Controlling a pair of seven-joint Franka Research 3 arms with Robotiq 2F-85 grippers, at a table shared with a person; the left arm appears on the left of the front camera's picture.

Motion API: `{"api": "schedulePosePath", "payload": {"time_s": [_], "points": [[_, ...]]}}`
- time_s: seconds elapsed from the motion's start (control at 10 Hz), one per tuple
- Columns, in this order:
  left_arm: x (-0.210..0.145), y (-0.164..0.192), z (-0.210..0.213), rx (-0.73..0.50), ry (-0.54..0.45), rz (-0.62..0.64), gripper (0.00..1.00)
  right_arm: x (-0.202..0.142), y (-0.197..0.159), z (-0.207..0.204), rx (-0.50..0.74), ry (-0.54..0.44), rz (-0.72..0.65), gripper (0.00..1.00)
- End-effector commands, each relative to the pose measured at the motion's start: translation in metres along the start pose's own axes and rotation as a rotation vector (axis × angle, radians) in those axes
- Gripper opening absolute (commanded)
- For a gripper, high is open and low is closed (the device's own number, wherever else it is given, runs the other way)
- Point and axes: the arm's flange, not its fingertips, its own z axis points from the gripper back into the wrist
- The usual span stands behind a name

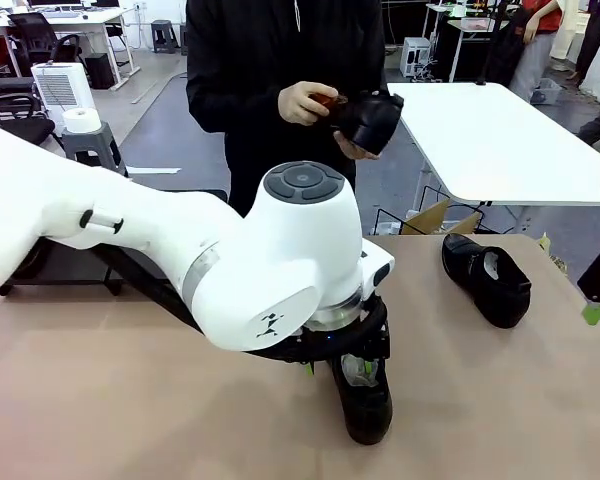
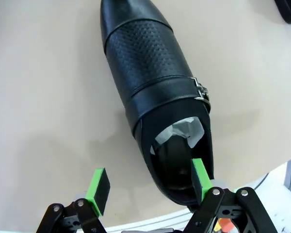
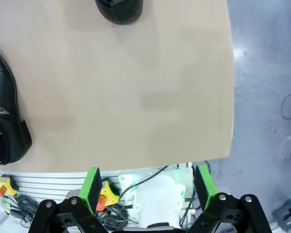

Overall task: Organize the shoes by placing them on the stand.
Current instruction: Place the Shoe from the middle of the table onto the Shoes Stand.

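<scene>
Left pincer [image 2: 149, 177]: jaws wide apart, gripping nothing. One green pad sits inside a shoe's heel opening. The other stands outside the shoe, clear of the leather.
Near shoe [image 2: 155, 82]: lies on the table [image 3: 136, 97] directly under the left pincer, heel towards it and toe pointing away. White paper stuffing shows in the opening, and there is a metal buckle on the strap.
Right pincer [image 3: 148, 183]: jaws fully apart and empty, hanging over the table's near edge.
Second shoe [image 1: 485, 278]: on the table, well apart from the left pincer, between the two pincers and farther across.
Third shoe [image 1: 368, 120]: off the table, beyond the left pincer, held in the person's hands [image 1: 302, 103].
Stand [image 1: 70, 268]: dark low platform behind the left arm, mostly hidden, well apart from both pincers.
Front view: the white arm's bulk covers most of the left pincer and the near shoe's toe.
Left wrist view: gives the pad placement and the buckle.
Right wrist view: gives the near shoe at its left edge and the second shoe's heel at the top.
</scene>
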Motion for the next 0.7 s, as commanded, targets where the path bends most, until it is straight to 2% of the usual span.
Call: {"api": "schedulePosePath", "payload": {"time_s": [0.0, 0.4, 0.5, 0.6], "points": [[0.004, -0.003, -0.008, 0.057, -0.005, 0.107, 0.87, 0.001, -0.001, 0.000, 0.001, -0.003, -0.002, 1.00], [0.004, -0.001, -0.028, 0.051, 0.039, 0.177, 0.87, 0.001, -0.001, 0.000, 0.001, -0.003, -0.002, 1.00], [0.006, -0.001, -0.034, 0.064, 0.037, 0.183, 0.84, 0.001, -0.001, 0.000, 0.001, -0.003, -0.002, 1.00], [0.007, 0.000, -0.037, 0.089, 0.034, 0.196, 0.67, 0.001, -0.001, 0.000, 0.001, -0.003, -0.002, 1.00]]}}
